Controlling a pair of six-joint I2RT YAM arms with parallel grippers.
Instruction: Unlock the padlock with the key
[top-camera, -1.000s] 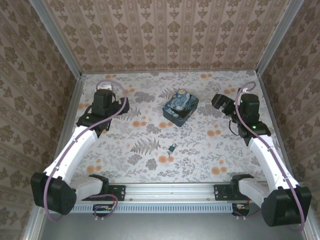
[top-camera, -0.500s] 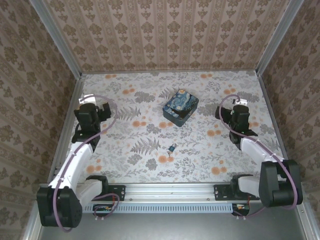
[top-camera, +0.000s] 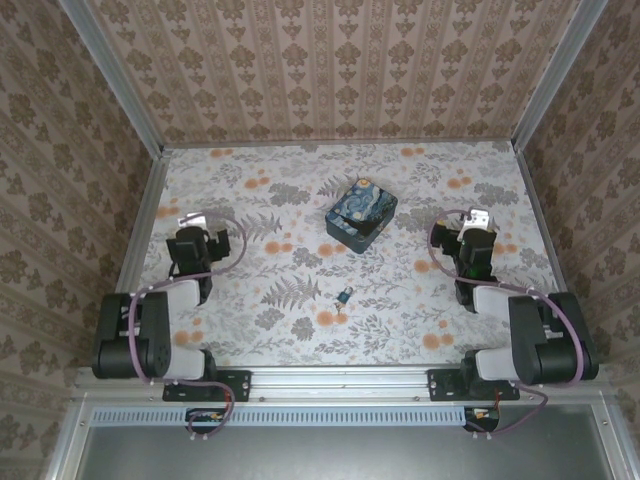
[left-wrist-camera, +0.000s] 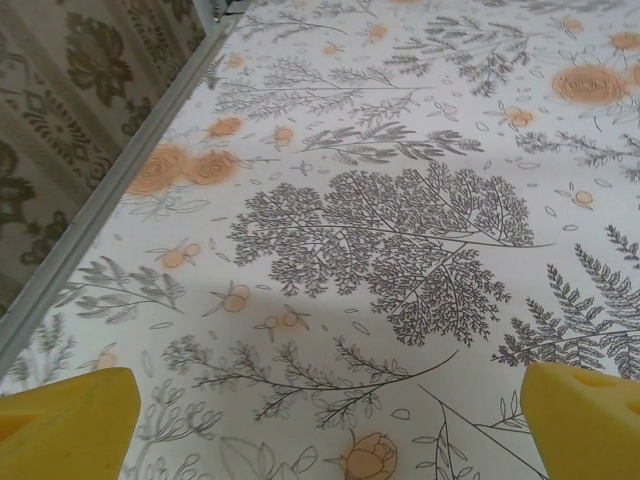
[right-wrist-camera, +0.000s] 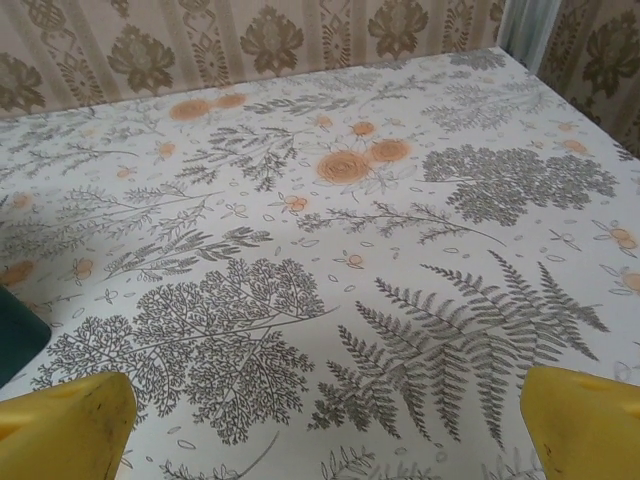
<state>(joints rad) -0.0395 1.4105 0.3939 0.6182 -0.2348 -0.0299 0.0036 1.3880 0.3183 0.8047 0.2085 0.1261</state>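
Tiny dark teal padlock (top-camera: 344, 294), near centre, judged light, rigid, slippery: pinch its body; left claw (left-wrist-camera: 320, 425) and right claw (right-wrist-camera: 320, 425) both apart.

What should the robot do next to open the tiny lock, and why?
Probably reach the right fingers out toward the padlock. It lies untouched on the floral table, while both arms sit folded near their bases, with the left fingers and the right fingers open and empty.

Floral table (top-camera: 420, 190), painted box (top-camera: 361, 215), padlock (top-camera: 344, 295), key (top-camera: 338, 308)
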